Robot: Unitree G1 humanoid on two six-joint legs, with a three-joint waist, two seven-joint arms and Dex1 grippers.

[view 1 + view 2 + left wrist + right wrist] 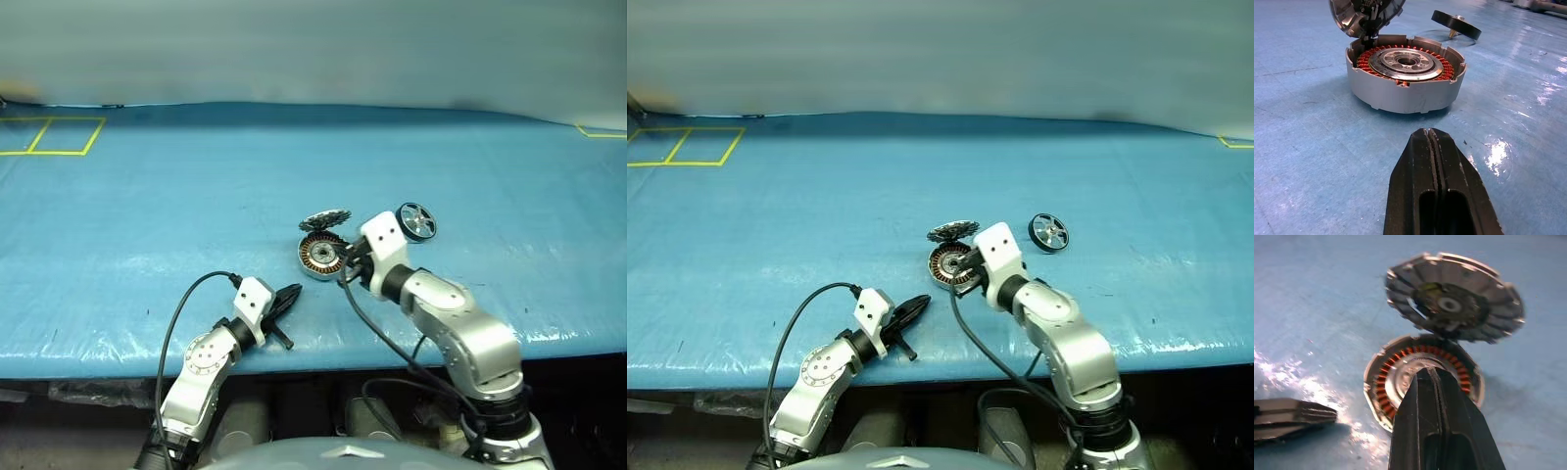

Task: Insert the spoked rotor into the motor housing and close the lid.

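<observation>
While the motor housing (pixel 321 257) sits on the blue tabletop (pixel 147 215) with its lid (pixel 325 219) hinged up, your spoked rotor (pixel 416 221) lies apart, not yet inserted. Both steps remain. Left gripper (pixel 291 297) and right gripper (pixel 1437 382) are pressed together, empty.
</observation>
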